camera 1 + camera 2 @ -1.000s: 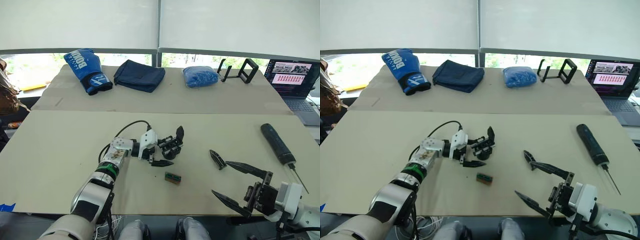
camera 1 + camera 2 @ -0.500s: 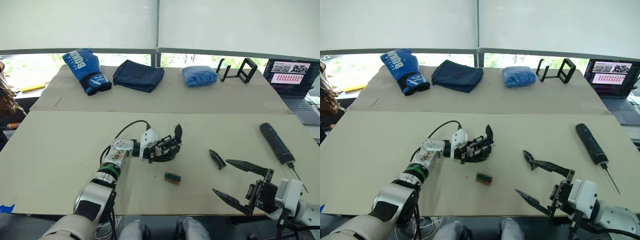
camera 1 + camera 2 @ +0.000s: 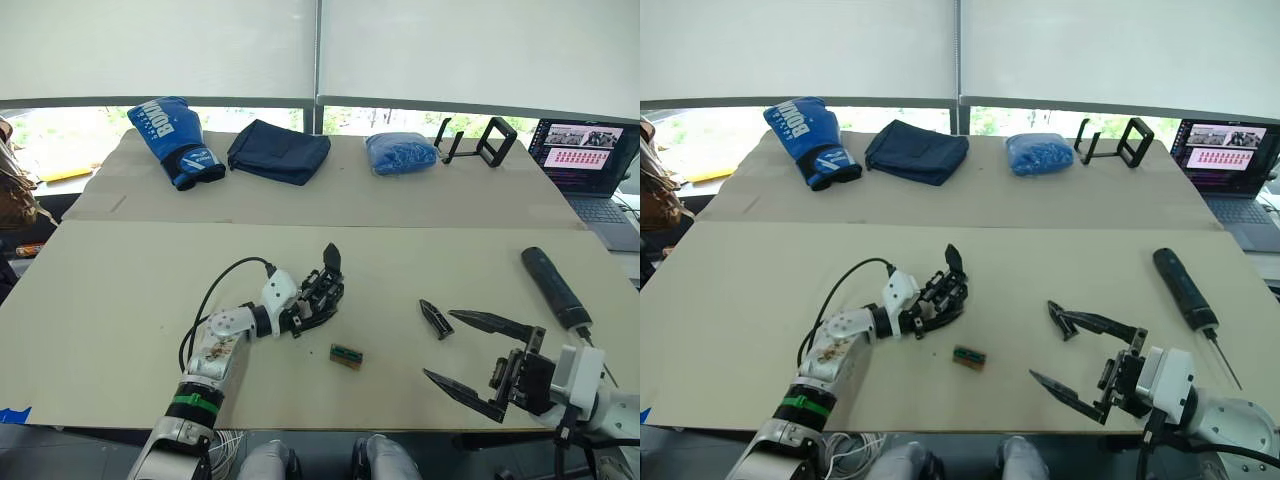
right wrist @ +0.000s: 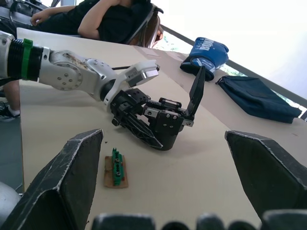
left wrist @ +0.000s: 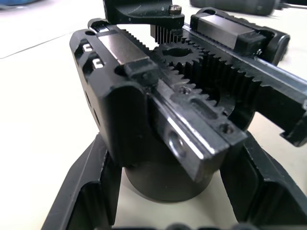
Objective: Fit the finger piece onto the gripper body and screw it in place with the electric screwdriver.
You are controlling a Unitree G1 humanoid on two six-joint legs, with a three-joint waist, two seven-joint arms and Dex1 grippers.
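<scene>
the left end effector [image 3: 305, 312] grips the gripper body [image 3: 322, 290] at its round base, fingers [image 5: 91, 191] closed on either side; the body stands on the surface [image 3: 120, 290] near the middle, its one black finger pointing up. the finger piece [image 3: 435, 318] lies flat to the right, just beside the upper fingertip of the right end effector [image 3: 455, 350], which hangs spread wide and holds nothing. the screwdriver [image 3: 556, 288] lies at the right edge, bit toward the robot. a small green part [image 3: 346, 355] rests below the body. a blue boxing glove [image 3: 172, 140], dark pouch [image 3: 279, 150] and laptop [image 3: 590, 160] sit farther back.
</scene>
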